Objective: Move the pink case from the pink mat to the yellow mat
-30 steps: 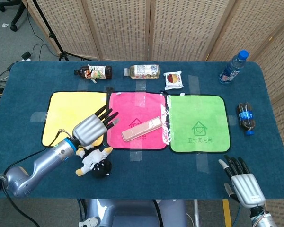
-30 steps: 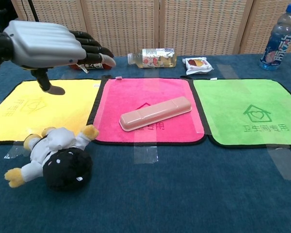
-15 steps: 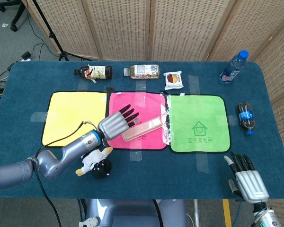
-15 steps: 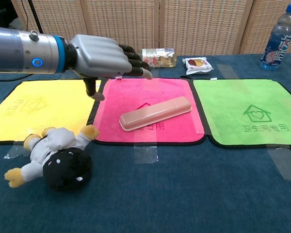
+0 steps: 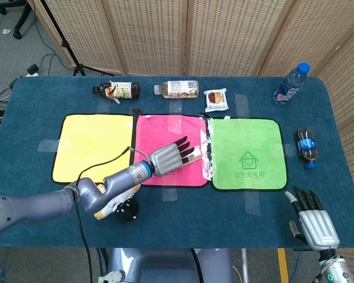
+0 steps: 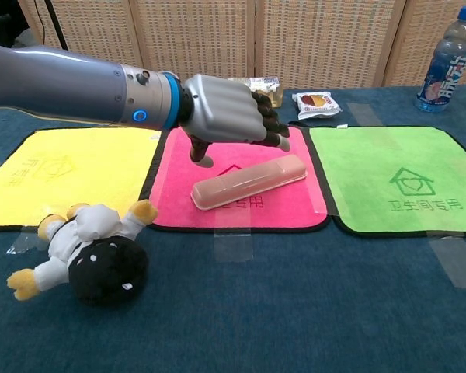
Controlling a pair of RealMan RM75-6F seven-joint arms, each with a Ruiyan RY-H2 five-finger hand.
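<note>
Chest view: pink mat [image 6: 182, 167] dead centre, yellow mat [image 6: 62, 167] at its 9 o'clock, green mat [image 6: 404, 183] at 3.
Case [image 6: 248, 181]: flat on pink mat, lying diagonal, untouched.
Left hand [image 6: 229, 113]: hovering just over the case, fingers loosely spread and a bit curled, holding nothing.
Right hand [image 5: 314, 221]: down at 5 o'clock in head view, fingers apart, empty.
Plush toy [image 6: 85, 252]: off the mats, at 7 o'clock from the case.

Looks like a robot test room or lab: blue-clothed table [image 5: 41, 100] staged with taped-down coloured mats [image 5: 248, 154], woven folding screens [image 5: 224, 35] right behind the table, a tripod leg [image 5: 62, 38] and loose floor cables [image 5: 44, 59] off its far left corner.
</note>
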